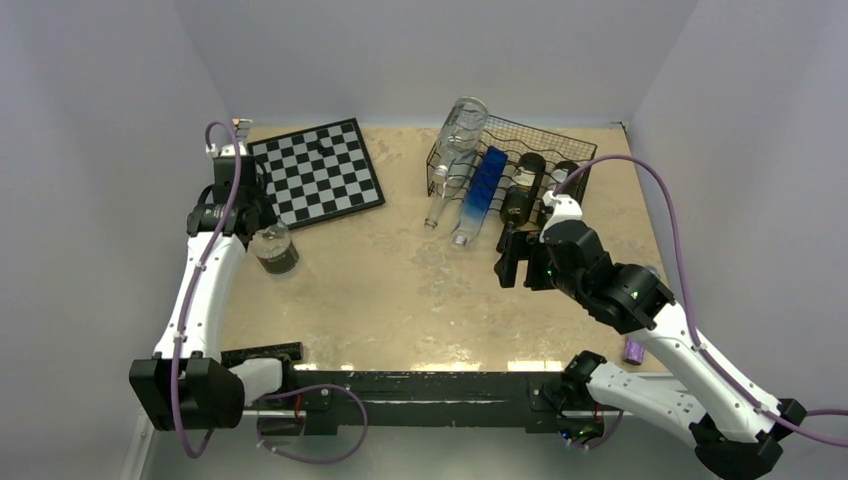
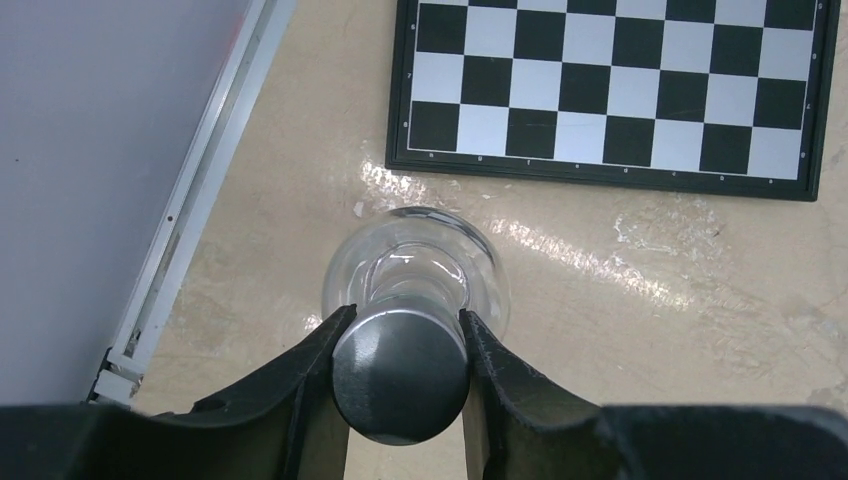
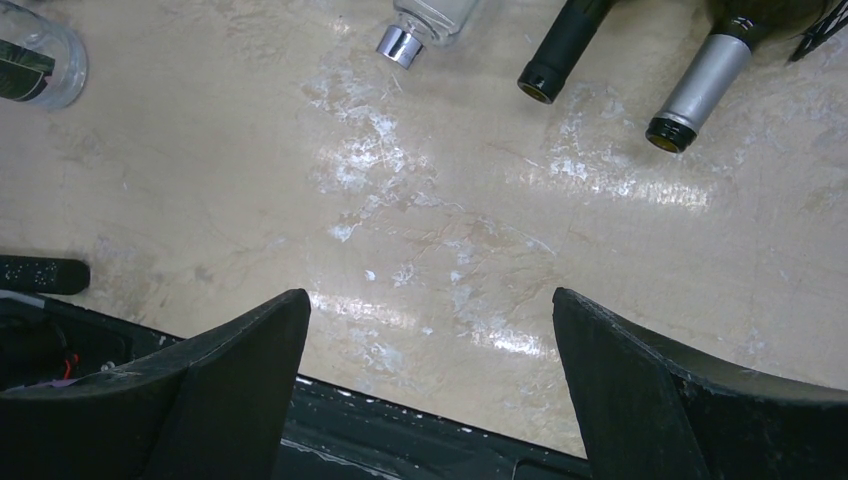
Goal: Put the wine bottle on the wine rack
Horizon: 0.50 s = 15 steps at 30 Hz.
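A clear glass wine bottle (image 1: 274, 251) with a dark cap (image 2: 400, 375) and a dark label stands on the table just in front of the chessboard. My left gripper (image 1: 249, 222) is shut on its cap, one finger on each side (image 2: 400, 322). The black wire wine rack (image 1: 540, 140) stands at the back right. It holds a clear bottle (image 1: 455, 150), a blue bottle (image 1: 482, 190) and two dark bottles (image 1: 522, 185), their necks pointing toward me. My right gripper (image 1: 511, 259) is open and empty in front of the rack, above bare table (image 3: 430, 300).
A black-and-white chessboard (image 1: 318, 170) lies at the back left and shows in the left wrist view (image 2: 610, 80). A silver-capped neck (image 3: 405, 45) and two dark bottle necks (image 3: 560, 55) point toward my right gripper. A small purple item (image 1: 634, 350) lies near the right arm.
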Each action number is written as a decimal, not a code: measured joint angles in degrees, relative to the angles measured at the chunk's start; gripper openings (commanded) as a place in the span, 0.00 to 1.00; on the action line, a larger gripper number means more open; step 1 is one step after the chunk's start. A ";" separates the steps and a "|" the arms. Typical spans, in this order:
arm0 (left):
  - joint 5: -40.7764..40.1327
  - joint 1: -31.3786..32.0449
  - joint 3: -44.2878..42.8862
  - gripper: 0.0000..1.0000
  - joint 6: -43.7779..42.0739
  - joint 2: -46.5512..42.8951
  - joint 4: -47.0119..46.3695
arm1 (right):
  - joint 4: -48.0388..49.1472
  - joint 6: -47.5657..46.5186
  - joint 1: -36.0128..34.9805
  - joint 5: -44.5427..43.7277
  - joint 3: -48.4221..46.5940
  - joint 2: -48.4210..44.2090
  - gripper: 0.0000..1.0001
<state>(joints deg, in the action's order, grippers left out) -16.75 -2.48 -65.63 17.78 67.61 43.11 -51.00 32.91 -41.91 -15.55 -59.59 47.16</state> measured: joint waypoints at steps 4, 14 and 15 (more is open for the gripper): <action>0.76 -0.28 -0.17 0.00 -0.22 0.31 -0.15 | 0.00 0.04 0.04 0.00 0.02 -0.09 0.96; 10.19 6.99 -4.02 0.00 -2.45 0.31 5.49 | -0.04 0.02 0.04 -0.39 0.11 -1.55 0.96; 11.69 8.79 -4.76 0.00 -2.32 0.31 5.92 | -0.04 0.00 0.09 -0.44 0.11 -1.49 0.96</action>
<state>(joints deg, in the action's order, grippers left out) -5.06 6.31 -70.39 15.46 67.92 49.04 -51.05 32.91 -41.82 -15.99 -59.48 45.67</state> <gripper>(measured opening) 0.424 0.960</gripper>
